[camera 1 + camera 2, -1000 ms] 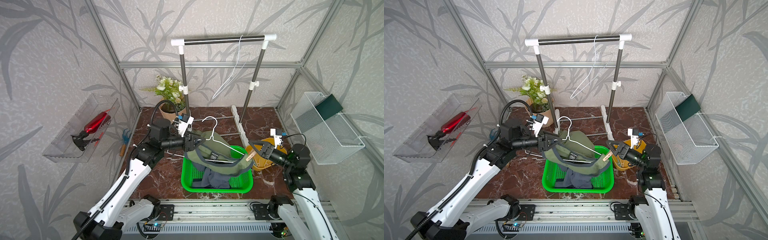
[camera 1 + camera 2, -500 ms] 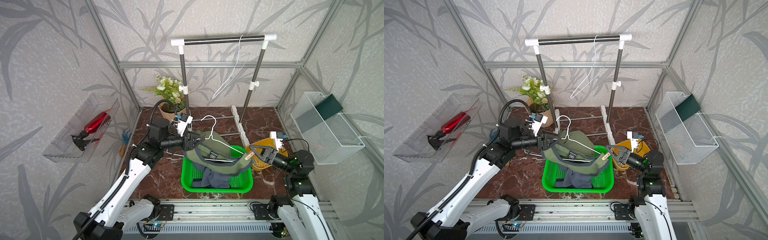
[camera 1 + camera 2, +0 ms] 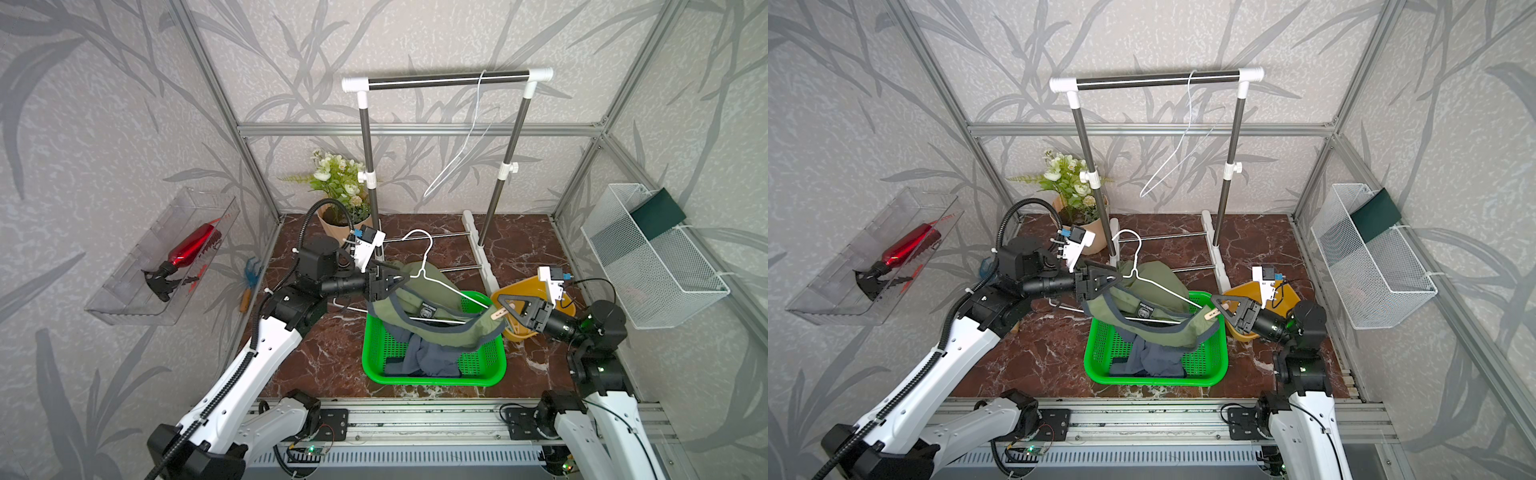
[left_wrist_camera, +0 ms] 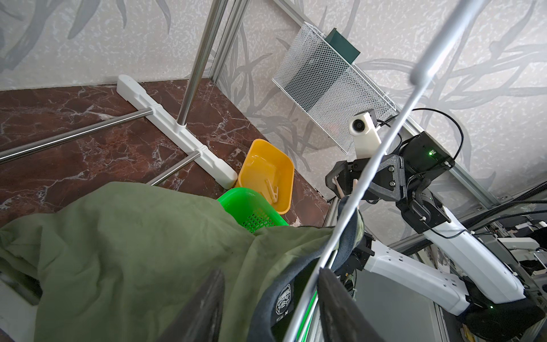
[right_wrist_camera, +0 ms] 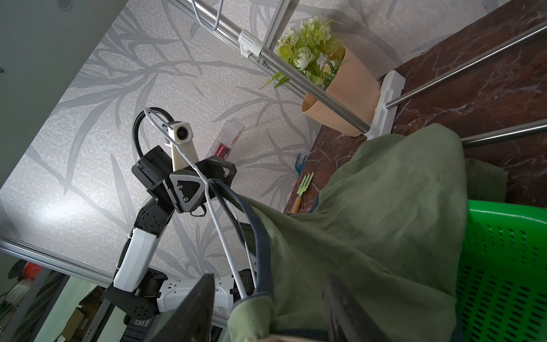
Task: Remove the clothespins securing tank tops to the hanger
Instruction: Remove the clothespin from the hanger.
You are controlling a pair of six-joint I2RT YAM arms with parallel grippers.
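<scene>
While left jaws clamp hanger [image 4: 384, 139] above marble [image 3: 332, 357], right jaws flank clothespin [image 3: 498, 314], grip unclear.

The olive tank top [image 4: 133, 251] has a black neck label [image 4: 282, 302] with a white emblem and what looks like an M. The finer lettering on it is too small to read.

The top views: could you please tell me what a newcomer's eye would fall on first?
An olive tank top on a white wire hanger hangs between both arms above the green basket at centre. The left gripper grips the hanger near its hook; the right gripper straddles a pale clothespin at the hanger's right end.
</scene>
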